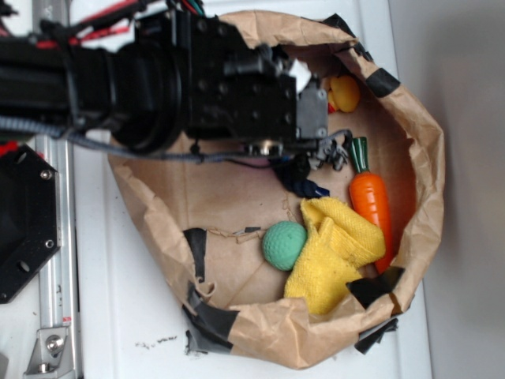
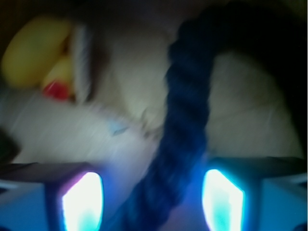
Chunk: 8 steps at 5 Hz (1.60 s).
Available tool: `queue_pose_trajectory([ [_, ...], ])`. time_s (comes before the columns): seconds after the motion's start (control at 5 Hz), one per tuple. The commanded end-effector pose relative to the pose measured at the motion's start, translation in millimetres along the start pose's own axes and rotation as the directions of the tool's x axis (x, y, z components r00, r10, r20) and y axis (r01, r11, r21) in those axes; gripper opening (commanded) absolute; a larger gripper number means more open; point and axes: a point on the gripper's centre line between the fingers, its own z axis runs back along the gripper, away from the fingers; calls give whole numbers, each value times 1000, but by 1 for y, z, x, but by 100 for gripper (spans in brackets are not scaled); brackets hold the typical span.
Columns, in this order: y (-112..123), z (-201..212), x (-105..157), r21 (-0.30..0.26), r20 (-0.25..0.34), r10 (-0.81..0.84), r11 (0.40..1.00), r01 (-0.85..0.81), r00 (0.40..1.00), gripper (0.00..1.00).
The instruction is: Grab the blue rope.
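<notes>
blue rope (image 2: pixel 185 120) running up between the glowing fingertips (image 2: pixel 82 202), jaws apart either side and not clamped, gripper (image 1: pixel 316 162) down inside the brown paper bag (image 1: pixel 410 118), toy carrot (image 1: pixel 371 201), yellow cloth (image 1: pixel 335 253) and green ball (image 1: pixel 284 245) nearby

**White table, paper bag on top**

White tabletop (image 1: pixel 126 308), small dark specks near lower edge. Directly on it: brown paper bag (image 1: pixel 260 335) rolled down into a bowl shape, rim patched with black tape (image 1: pixel 207 320). Along left edge, silver metal rail (image 1: pixel 55 316) and black robot base plate (image 1: pixel 25 221). Bag floor seen blurred in wrist view
</notes>
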Motion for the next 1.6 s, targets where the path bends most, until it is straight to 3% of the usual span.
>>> queue_pose_trajectory([
  [0.0, -6, -1, -12, -68, -37, -93, 994, 91, 995, 0],
  [0.2, -19, -16, -29, -48, -74, -176, 984, 173, 982, 0],
  [0.6, -23, 10, -33, -109, -36, -245, 965, 240, 969, 0],
  [0.8, -26, 53, -17, -228, -53, -375, 907, 354, 926, 0],
  [1.0, -23, 101, -4, -267, 27, -461, 852, 451, 887, 0],
  [1.2, -19, 140, 10, -214, 55, -497, 841, 497, 866, 0],
  [1.4, -19, 141, 17, -175, 21, -535, 830, 529, 845, 0],
])
